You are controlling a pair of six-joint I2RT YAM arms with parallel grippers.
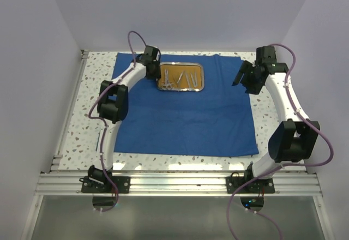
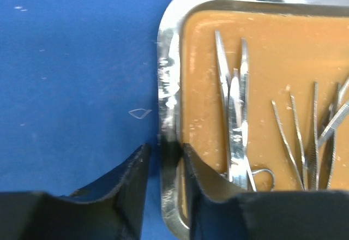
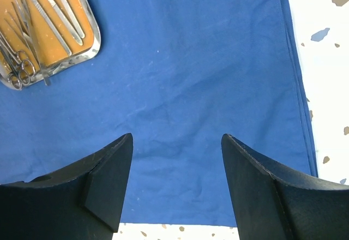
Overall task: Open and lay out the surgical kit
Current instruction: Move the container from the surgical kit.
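The royal-blue cloth wrap (image 1: 185, 120) lies spread flat on the table. The steel tray (image 1: 202, 77) with an orange-brown base sits on the cloth's far middle and holds several silver instruments (image 1: 180, 78). My left gripper (image 1: 156, 67) is at the tray's left end. In the left wrist view its jaws (image 2: 164, 150) straddle the tray rim (image 2: 166, 60), one finger inside and one outside with a thin gap of cloth (image 2: 71, 60) showing; forceps and tweezers (image 2: 237, 114) lie inside. My right gripper (image 1: 242, 76) hangs wide open and empty above the cloth's right part (image 3: 191, 60), with the tray (image 3: 94, 45) off to its left.
The speckled white tabletop (image 1: 95, 87) shows around the cloth and at its right edge (image 3: 327, 87). An aluminium frame rail (image 1: 180, 183) runs along the near edge by the arm bases. Pale walls enclose the table on three sides.
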